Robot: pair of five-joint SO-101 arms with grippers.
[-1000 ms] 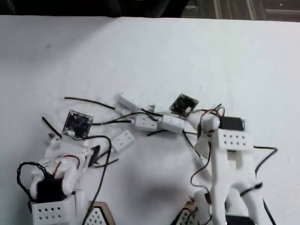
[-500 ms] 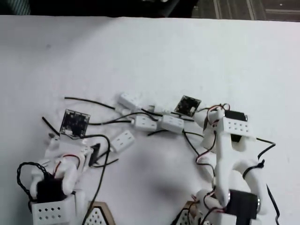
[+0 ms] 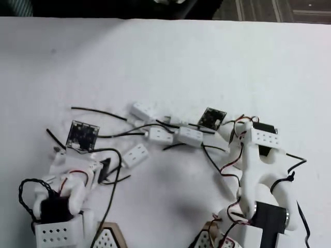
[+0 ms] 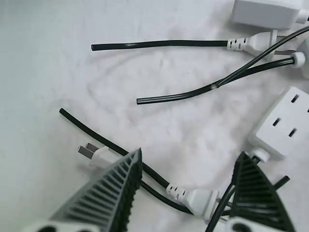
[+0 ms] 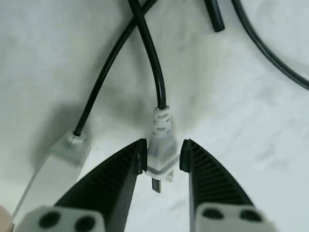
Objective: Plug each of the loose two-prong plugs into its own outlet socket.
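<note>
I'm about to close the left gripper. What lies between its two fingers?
In the left wrist view, a white plug on a black cord lies between the fingers of the open left gripper.

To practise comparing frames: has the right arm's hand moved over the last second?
Yes. In the high view the right hand, shut on a plug, has shifted rightward, away from the white outlet socket, which stayed put mid-table.

white table | on it — outlet sockets, plugs, black cords
</note>
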